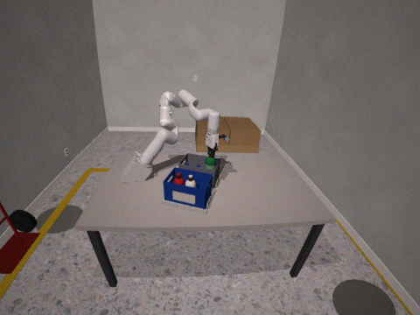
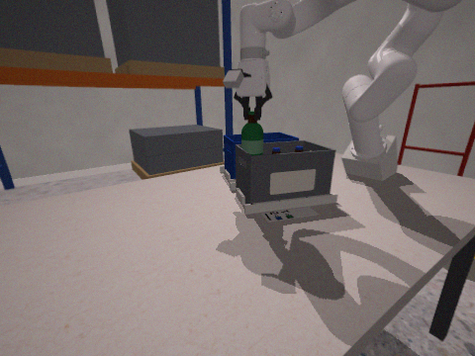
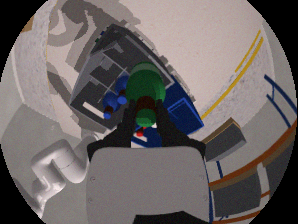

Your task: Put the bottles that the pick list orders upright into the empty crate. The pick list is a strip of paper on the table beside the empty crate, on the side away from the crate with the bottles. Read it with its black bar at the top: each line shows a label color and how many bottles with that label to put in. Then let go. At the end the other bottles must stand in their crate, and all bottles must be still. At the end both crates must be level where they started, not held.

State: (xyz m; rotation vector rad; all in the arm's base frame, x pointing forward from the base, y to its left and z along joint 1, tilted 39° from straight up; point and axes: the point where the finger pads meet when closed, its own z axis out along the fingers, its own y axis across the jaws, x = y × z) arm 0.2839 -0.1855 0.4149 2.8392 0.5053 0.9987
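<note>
One rounded green bottle (image 1: 210, 162) (image 2: 252, 137) (image 3: 145, 86), black angular claw (image 1: 212, 150) (image 2: 251, 116) (image 3: 145, 106)

A green bottle (image 1: 210, 163) (image 2: 252, 137) (image 3: 145, 86) with a pale label is held upright by the neck in the jaws, its base hidden inside the gray crate (image 1: 216, 176) (image 2: 257, 187) (image 3: 86, 82), mid-frame in the exterior view. Two blue-capped bottles (image 1: 198, 165) (image 2: 276, 150) (image 3: 110, 102) are contained there too. In the top view's centre, a red bottle (image 1: 178, 181) (image 3: 140, 133) and a white bottle (image 1: 190, 183) are held by the level blue crate (image 1: 170, 192) (image 2: 277, 136) (image 3: 192, 117). Blue and green marks are borne by the flat pick list (image 2: 304, 215).
</note>
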